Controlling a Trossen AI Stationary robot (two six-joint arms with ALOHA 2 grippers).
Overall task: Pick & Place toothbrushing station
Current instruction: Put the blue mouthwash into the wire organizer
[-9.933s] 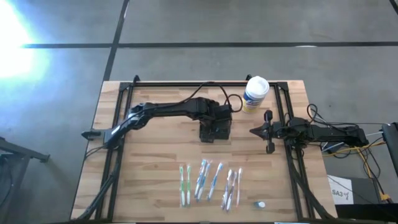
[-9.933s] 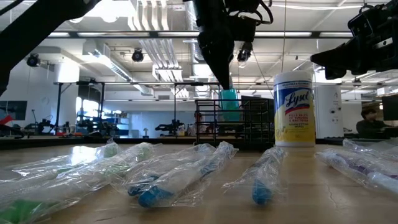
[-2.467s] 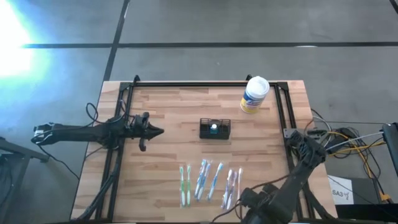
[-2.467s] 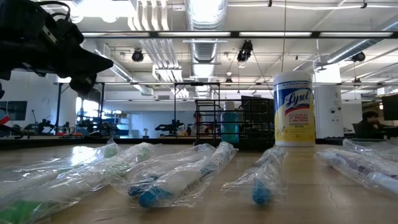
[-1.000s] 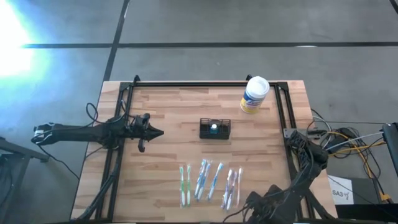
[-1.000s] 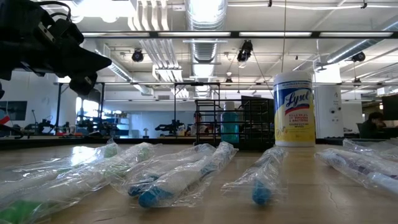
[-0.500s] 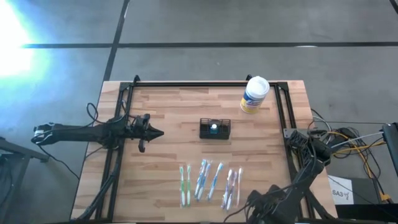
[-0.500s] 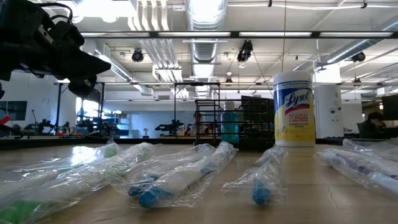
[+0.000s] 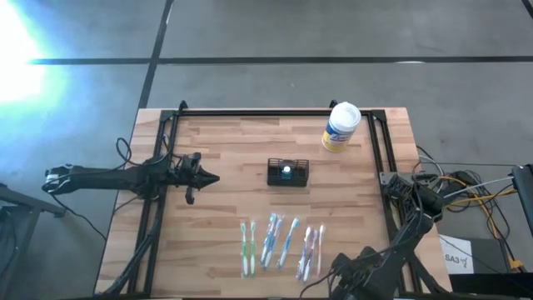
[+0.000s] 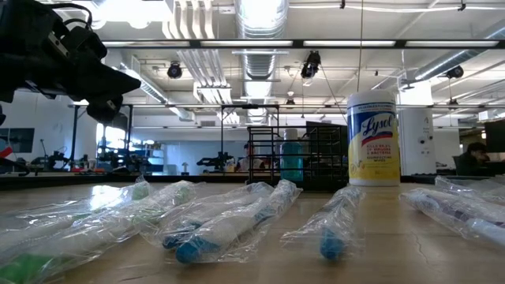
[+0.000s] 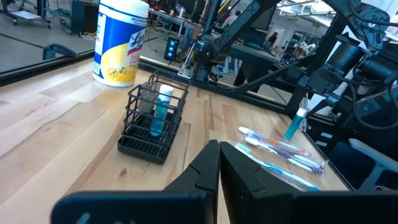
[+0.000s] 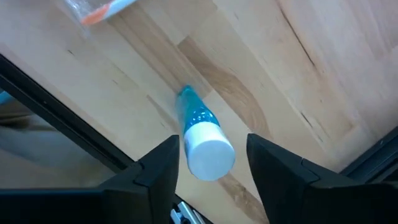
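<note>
1. The high view has a strong white glare on the floor (image 9: 17, 46) at its upper left corner; the table (image 9: 225, 142) is evenly lit, with only faint shadows.
2. In the low view, bright ceiling lights (image 10: 260, 12) blow out (the left gripper (image 10: 118, 83) is nearly a silhouette).
3. The nearest wrapped toothbrushes (image 10: 213, 233) are soft and out of focus.

Blue-white tube (image 12: 203, 140) — between tool fingers (image 12: 159, 167)

Caddy (image 9: 288, 172) mid-table; canister (image 9: 341, 127) behind-right; wrapped toothbrushes (image 9: 281, 247) in front (tube (image 11: 160, 110) in caddy).
</note>
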